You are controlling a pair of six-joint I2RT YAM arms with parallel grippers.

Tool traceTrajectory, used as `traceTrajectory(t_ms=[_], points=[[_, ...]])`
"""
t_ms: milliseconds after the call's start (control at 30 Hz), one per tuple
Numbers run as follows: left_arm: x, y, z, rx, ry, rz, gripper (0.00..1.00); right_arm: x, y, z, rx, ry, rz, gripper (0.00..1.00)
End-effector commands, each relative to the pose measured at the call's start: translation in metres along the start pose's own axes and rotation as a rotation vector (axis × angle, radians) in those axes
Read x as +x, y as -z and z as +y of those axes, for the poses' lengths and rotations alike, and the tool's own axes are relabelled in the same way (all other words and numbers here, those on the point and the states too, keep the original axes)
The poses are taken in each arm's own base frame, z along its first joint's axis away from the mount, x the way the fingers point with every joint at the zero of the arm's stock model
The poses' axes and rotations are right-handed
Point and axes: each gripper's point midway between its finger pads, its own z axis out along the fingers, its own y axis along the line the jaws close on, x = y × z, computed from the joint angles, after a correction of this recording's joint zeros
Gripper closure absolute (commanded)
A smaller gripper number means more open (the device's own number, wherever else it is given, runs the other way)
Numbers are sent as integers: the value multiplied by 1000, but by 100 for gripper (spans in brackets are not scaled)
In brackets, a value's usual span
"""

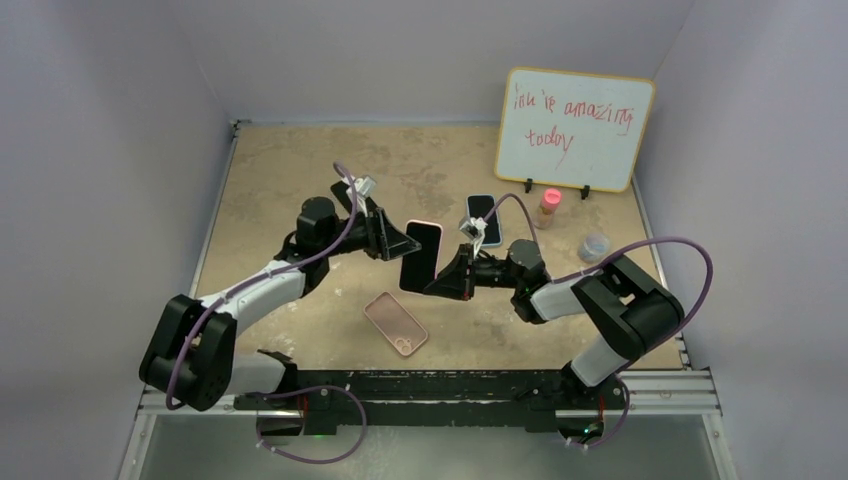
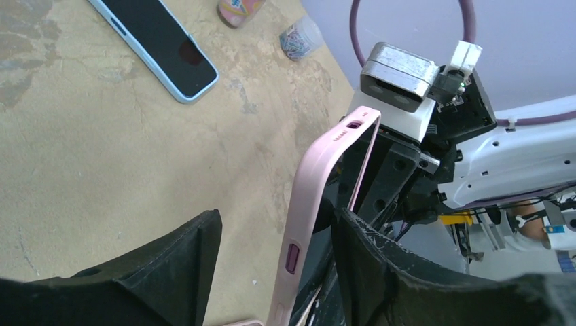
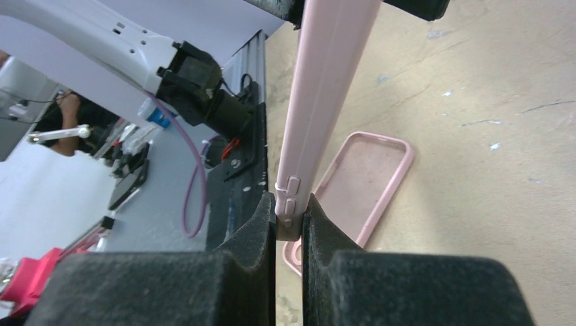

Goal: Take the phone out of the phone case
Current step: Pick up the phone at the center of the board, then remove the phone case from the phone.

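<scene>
The phone [image 1: 421,255] stands upright in the air in its pink phone case [image 2: 319,173], screen dark. My right gripper [image 3: 289,204] is shut on its lower edge. There the pink case [image 3: 329,81] runs down between the fingertips. My left gripper [image 2: 278,214] is open and straddles the case's side. Its left finger [image 2: 170,265] stands apart from the case; its right finger [image 2: 380,265] is close to the screen side. From above, the left gripper [image 1: 404,243] is at the phone's upper left and the right gripper [image 1: 440,283] at its lower right.
An empty pink case [image 1: 395,323] lies on the table below the phone, also seen as the empty case [image 3: 363,180]. A blue-cased phone [image 1: 484,218] lies behind. A whiteboard [image 1: 575,128], an orange-capped bottle [image 1: 549,207] and a small clip jar [image 1: 595,246] stand at back right.
</scene>
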Motion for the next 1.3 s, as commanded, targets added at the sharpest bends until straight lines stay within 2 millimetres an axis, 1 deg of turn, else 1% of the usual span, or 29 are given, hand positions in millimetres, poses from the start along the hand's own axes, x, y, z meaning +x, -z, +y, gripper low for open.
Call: traceTrajectory(t_ms=[0, 133, 200, 433, 467, 567, 633, 700, 733, 833, 967, 1100, 1267], points=[[-2, 7, -10, 69, -25, -71, 38, -44, 0, 58, -235, 235, -121, 100], [7, 13, -27, 170, -3, -77, 38, -52, 1, 69, -290, 224, -148, 100], [11, 16, -35, 214, 8, -83, 38, -56, 0, 69, -290, 216, -148, 100], [29, 13, -47, 263, 15, -52, 41, -69, -7, 62, -225, 228, -140, 100], [31, 14, -48, 268, 17, -51, 45, -70, -7, 60, -214, 226, -135, 100], [27, 15, -53, 286, 14, -71, 64, -71, -9, 58, -197, 227, -124, 100], [21, 16, -59, 308, 13, -84, 82, -71, -8, 59, -199, 236, -124, 100], [16, 18, -68, 344, 19, -98, 98, -70, -6, 63, -213, 254, -127, 94], [15, 19, -71, 356, 25, -102, 100, -70, -4, 66, -222, 266, -129, 91], [12, 20, -75, 373, 39, -108, 100, -67, 0, 72, -237, 296, -133, 79], [11, 21, -77, 375, 47, -111, 100, -67, 2, 76, -250, 337, -129, 69], [11, 19, -74, 360, 55, -104, 100, -67, 3, 81, -264, 365, -124, 63], [11, 17, -70, 347, 67, -99, 100, -64, 4, 83, -281, 383, -114, 59]])
